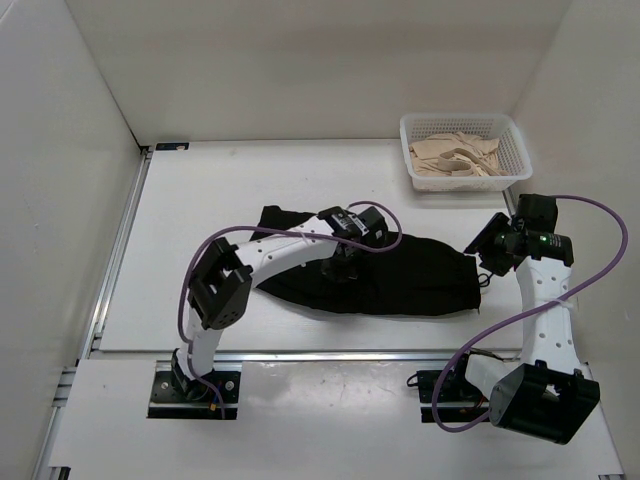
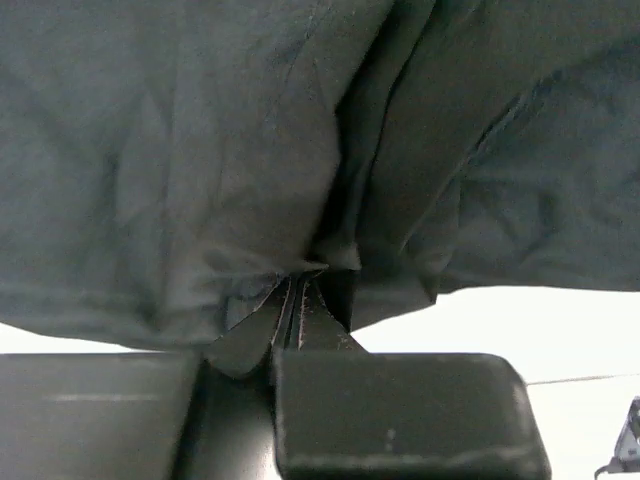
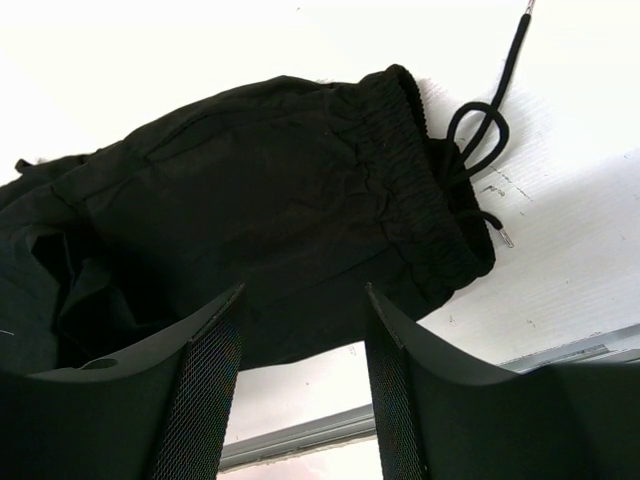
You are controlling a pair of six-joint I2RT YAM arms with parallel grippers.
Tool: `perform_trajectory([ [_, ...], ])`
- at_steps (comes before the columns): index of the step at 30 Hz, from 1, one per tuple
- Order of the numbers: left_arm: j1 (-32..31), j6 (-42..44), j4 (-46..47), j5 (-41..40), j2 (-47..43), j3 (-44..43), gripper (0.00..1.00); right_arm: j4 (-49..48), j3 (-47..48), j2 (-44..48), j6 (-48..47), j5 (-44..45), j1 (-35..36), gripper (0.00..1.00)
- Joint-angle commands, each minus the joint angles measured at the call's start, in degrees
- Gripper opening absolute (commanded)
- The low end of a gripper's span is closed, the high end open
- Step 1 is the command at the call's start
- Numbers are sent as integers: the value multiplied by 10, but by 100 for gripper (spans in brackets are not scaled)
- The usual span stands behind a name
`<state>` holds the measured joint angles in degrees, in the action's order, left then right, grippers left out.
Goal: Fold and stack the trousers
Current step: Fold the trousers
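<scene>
The black trousers (image 1: 400, 280) lie bunched across the middle of the white table, waistband and drawstring (image 3: 478, 135) at the right end. My left gripper (image 1: 345, 262) is over their middle, shut on a pinch of the black cloth (image 2: 300, 270); the trousers fill the left wrist view (image 2: 200, 150). My right gripper (image 1: 490, 250) hovers just right of the waistband, open and empty. In the right wrist view its fingers (image 3: 215, 380) stand apart above the trousers (image 3: 270, 200).
A white basket (image 1: 512, 135) with beige garments (image 1: 455, 158) stands at the back right. White walls enclose the table on three sides. A metal rail (image 1: 330, 353) runs along the table's near edge.
</scene>
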<state>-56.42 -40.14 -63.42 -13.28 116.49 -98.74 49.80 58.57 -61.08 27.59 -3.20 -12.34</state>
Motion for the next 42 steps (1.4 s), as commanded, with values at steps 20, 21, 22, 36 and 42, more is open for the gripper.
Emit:
perform_trajectory([
  [20, -13, 75, -31, 74, -85, -47, 79, -1, 13, 1, -12, 4, 5, 57],
  [21, -5, 75, -49, 60, -91, -64, 79, -1, 13, 1, -12, 4, 5, 57],
  [22, 9, 81, -75, 37, -100, -86, 78, -1, 18, 1, -12, 4, 5, 57],
  [36, 366, 136, 79, 202, -287, 239, 66, -131, 74, -88, 6, -96, 317, 0],
  [42, 446, 155, 106, 219, -250, 276, 71, -126, 196, -270, 26, -56, 480, 0],
])
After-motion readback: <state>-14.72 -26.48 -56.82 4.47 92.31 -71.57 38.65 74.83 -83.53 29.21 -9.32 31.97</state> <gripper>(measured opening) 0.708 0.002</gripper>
